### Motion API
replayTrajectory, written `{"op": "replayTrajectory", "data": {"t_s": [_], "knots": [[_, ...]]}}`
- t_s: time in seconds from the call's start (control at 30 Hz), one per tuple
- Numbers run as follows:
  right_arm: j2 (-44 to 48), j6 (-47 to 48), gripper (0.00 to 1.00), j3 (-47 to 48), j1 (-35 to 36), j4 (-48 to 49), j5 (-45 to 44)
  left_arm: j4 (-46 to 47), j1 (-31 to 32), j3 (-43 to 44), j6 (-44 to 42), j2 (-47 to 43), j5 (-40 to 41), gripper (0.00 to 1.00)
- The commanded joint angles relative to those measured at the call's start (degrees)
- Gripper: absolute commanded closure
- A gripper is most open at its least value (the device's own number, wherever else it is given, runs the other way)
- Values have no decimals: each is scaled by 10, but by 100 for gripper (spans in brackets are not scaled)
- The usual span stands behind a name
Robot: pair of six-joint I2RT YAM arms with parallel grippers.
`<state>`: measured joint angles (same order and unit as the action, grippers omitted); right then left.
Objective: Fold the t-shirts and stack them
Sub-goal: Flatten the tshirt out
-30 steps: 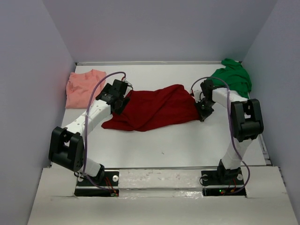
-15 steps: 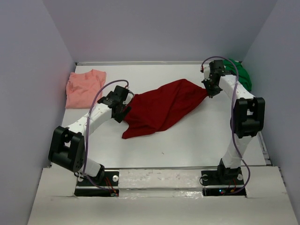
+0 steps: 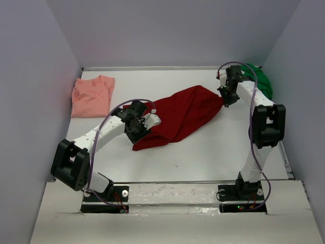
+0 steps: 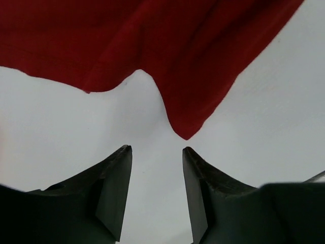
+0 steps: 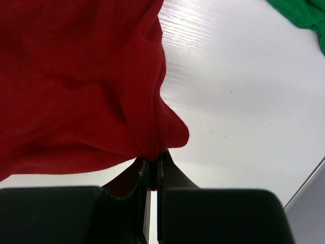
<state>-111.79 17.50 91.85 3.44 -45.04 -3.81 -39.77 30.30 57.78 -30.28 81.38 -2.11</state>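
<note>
Since half a second ago the left gripper has slid from the 9 o'clock edge of the dark red t-shirt toward its 7 o'clock end. The cloth there has barely changed shape. The right side has hardly shifted.

At the table's 10 o'clock corner the salmon-pink t-shirt lies rumpled, well apart from both arms, probably waiting its turn. The left arm reaches low from its base, elbow out to the side and forearm angled toward 2 o'clock. Its wrist view shows the fingers parted with nothing between them. A pointed corner of red cloth lies just ahead of them, not touching. My guess is that it is lining up a fresh hold there, so the shirt can be pulled flat.

The red shirt runs diagonally across the middle, from 7 o'clock to 1 o'clock, still unfolded. The right gripper is clenched on a fold at the shirt's far end, seemingly as an anchor. The right arm stands tall from its base, with the forearm leaning toward 11 o'clock. The bright green t-shirt is heaped in the 2 o'clock corner, just behind that wrist.
</note>
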Motion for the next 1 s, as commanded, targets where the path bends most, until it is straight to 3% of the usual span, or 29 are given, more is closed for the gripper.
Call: {"op": "replayTrajectory", "data": {"t_s": [0.0, 0.27, 0.57, 0.97], "knots": [[5, -10, 100, -4, 0, -3, 14, -44, 12, -6, -36, -1, -22, 46], [3, -11, 100, -5, 0, -8, 23, -21, 15, -52, -43, 11, -17, 40], [-4, -12, 100, -11, 0, -9, 26, -12, 21, -70, -46, 19, -60, 40], [-5, -12, 100, -27, 0, -8, 33, 43, 41, -94, -32, 83, -35, 41]]}}
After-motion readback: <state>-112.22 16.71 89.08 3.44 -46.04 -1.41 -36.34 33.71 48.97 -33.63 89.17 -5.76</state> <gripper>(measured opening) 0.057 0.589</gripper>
